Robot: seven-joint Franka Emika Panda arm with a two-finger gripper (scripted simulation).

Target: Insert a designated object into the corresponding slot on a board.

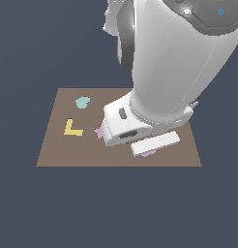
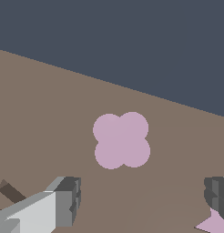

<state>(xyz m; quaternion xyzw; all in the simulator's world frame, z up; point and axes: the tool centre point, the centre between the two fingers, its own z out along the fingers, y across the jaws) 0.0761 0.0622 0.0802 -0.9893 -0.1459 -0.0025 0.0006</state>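
The pale pink four-lobed clover piece (image 2: 121,140) lies flat on the brown board (image 2: 50,113). In the wrist view it sits ahead of my open gripper (image 2: 141,200), in line with the gap between the two fingers (image 2: 66,200), and touches neither. In the exterior view my gripper (image 1: 152,144) hangs low over the board's near right part, and only an edge of the clover (image 1: 149,153) shows under it. The clover-shaped slot is hidden. The gripper holds nothing.
A pink star (image 1: 98,131) lies beside my hand; its tip shows in the wrist view (image 2: 216,224). A yellow L piece (image 1: 72,128) and a teal piece (image 1: 82,102) lie on the board's left part (image 1: 53,155). A dark cutout edge (image 2: 11,192) shows near one finger.
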